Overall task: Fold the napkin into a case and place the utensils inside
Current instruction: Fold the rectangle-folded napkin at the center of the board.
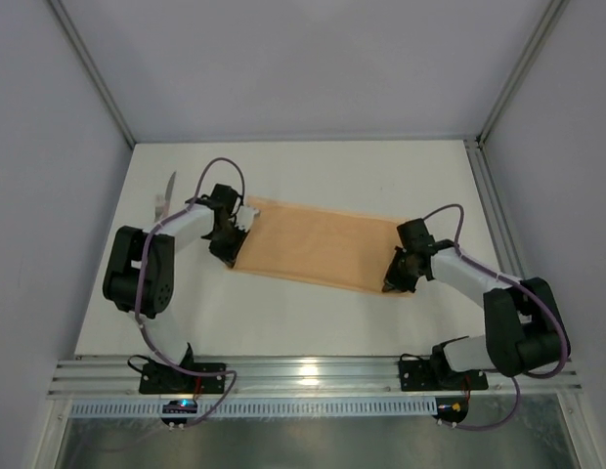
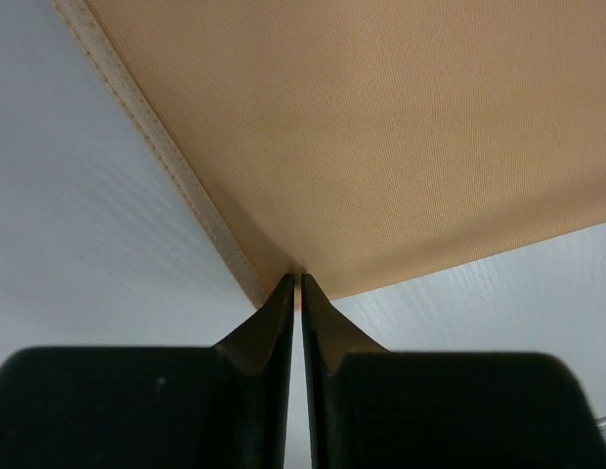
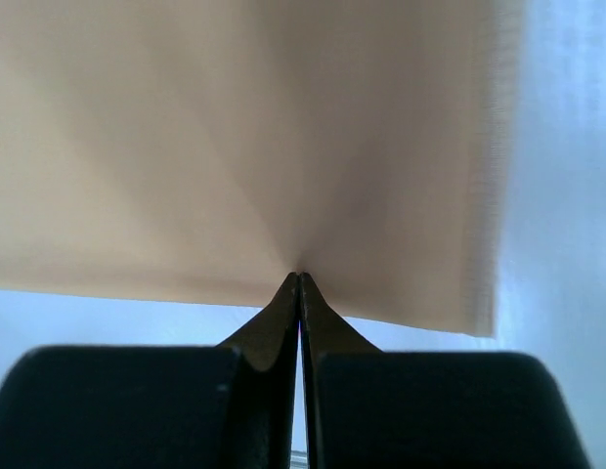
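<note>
The peach-orange napkin lies across the middle of the white table as a long folded band. My left gripper is shut on its near left corner; in the left wrist view the cloth with its stitched hem runs up from my pinched gripper. My right gripper is shut on the near right edge; in the right wrist view the cloth is pulled taut from my gripper. A knife with a silver blade lies at the far left, beyond the left arm. No case shows.
Grey walls enclose the table on three sides, with metal frame posts at the back corners. An aluminium rail with both arm bases runs along the near edge.
</note>
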Available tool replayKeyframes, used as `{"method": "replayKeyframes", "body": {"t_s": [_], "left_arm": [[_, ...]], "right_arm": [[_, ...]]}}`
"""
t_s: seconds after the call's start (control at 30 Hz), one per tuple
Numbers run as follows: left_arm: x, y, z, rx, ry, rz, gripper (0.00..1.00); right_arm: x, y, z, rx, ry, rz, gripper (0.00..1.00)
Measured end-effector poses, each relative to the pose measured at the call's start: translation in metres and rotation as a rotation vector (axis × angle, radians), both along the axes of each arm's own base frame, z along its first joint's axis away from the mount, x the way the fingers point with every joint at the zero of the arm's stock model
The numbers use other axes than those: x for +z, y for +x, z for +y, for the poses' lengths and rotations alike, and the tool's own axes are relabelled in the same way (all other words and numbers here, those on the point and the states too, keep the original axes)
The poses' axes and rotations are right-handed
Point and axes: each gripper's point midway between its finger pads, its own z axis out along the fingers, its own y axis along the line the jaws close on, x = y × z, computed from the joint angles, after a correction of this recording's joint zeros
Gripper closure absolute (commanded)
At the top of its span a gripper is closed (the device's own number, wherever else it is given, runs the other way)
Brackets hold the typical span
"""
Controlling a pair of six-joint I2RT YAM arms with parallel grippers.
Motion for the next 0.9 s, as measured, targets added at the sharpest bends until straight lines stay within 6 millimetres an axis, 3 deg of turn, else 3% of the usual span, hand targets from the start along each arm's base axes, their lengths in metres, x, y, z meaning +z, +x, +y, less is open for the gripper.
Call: {"method": "replayKeyframes", "body": {"t_s": [0.1,0.2,0.3,0.37,0.43,0.47,0.53,0.67,0.9], "left_arm": [[0.000,0.004,0.004,0.012,-0.001,-0.013,0.91],[0.001,0.008,0.007,0.010,-0.005,-0.024,0.89],[0.004,0.009,0.006,0.004,-0.013,-0.028,0.86],[0.010,0.012,0.003,0.000,-0.028,-0.030,0.84],[0.020,0.017,-0.001,-0.003,-0.048,-0.043,0.82],[0.027,0.020,-0.003,-0.003,-0.061,-0.055,0.82],[0.039,0.024,-0.005,0.000,-0.079,-0.077,0.80],[0.058,0.025,0.001,0.026,-0.099,-0.110,0.76],[0.042,0.022,0.013,0.057,-0.066,-0.074,0.75]], "right_arm": [[0.006,-0.007,-0.022,-0.035,-0.048,0.011,0.97],[0.024,-0.002,-0.032,-0.019,-0.085,0.002,0.95],[0.060,0.030,-0.038,-0.014,-0.091,-0.079,0.84],[0.086,0.058,-0.049,-0.042,-0.098,-0.160,0.69],[0.100,0.073,-0.063,-0.071,-0.110,-0.207,0.58],[0.100,0.074,-0.069,-0.083,-0.118,-0.209,0.50],[0.087,0.064,-0.075,-0.091,-0.130,-0.178,0.48],[0.046,0.012,-0.075,-0.088,-0.124,-0.026,0.48],[0.004,-0.036,-0.068,-0.133,-0.070,0.111,0.48]]}}
